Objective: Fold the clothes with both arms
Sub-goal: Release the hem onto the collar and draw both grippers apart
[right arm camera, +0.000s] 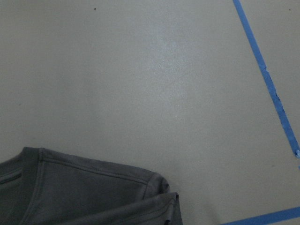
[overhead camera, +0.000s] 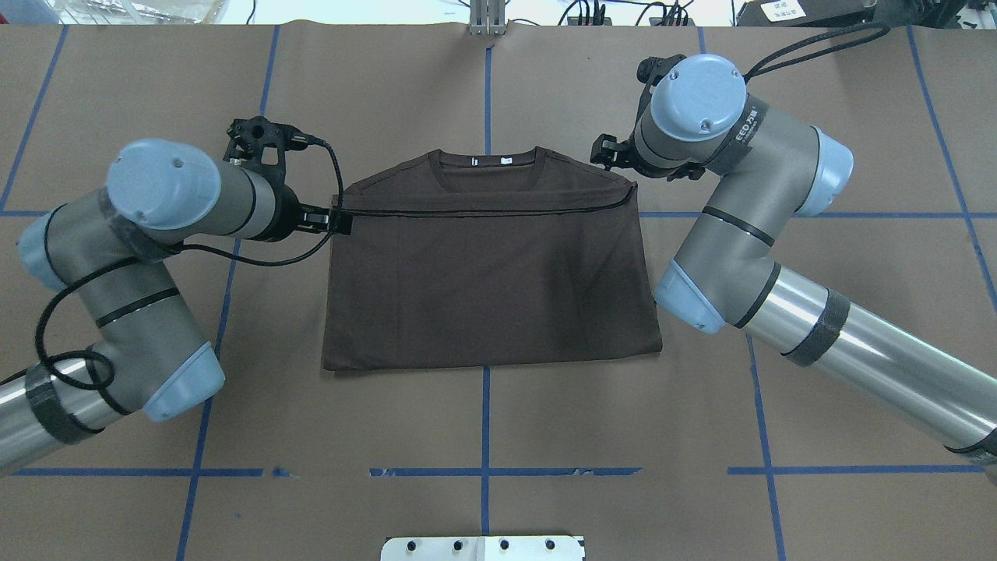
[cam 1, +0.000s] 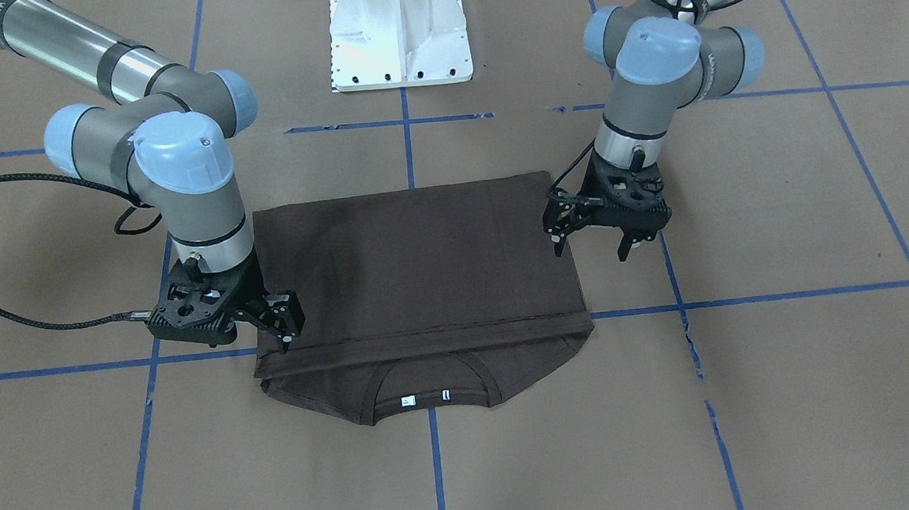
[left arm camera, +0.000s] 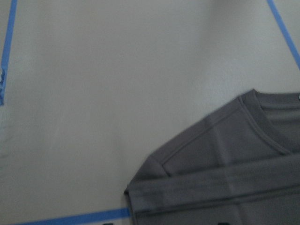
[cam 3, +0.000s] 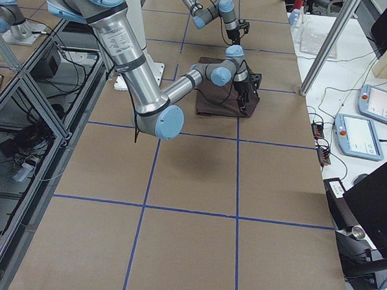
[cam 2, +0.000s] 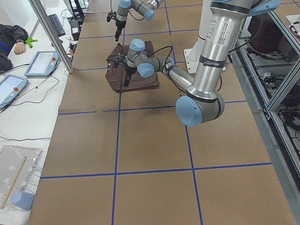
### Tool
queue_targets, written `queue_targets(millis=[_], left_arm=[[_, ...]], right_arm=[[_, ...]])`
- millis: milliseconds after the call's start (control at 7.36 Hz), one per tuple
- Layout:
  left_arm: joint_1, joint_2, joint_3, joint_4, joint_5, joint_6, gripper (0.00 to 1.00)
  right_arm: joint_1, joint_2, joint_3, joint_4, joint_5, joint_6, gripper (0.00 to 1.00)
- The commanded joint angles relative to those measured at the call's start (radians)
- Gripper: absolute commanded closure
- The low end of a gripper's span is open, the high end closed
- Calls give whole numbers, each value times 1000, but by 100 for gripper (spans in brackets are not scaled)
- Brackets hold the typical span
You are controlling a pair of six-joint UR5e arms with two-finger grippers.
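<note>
Now left claw (cam 1: pixel 592 252) and right claw (cam 1: pixel 252 337) flank T-shirt (cam 1: pixel 423 265) edges.

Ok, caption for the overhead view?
Left gripper and right gripper flank a half-folded dark brown T-shirt, collar exposed.

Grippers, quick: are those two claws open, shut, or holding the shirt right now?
The left gripper: open, holding nothing, beside the T-shirt.
The right gripper: open, holding nothing, beside the folded edge.
</note>
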Motion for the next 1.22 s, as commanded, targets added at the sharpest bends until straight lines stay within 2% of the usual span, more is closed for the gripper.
queue_targets(millis=[0,136,272,408,1088], left_arm=[[89,143,-129,-26,1,-91,0],[141,157,-123,-70,38,-166,6],[186,158,-117,-73,76,-242,37],[208,158,-114,-75,78,-275,59],[263,151,-108,-76,78,-310,59]], right_arm=[[8,-11,26,0,11,-19,0],[8,-17,30,0,11,-19,0],[10,-21,38,0,11,-19,0],[10,-23,39,0,11,-19,0],[10,-29,42,2,11,-19,0]])
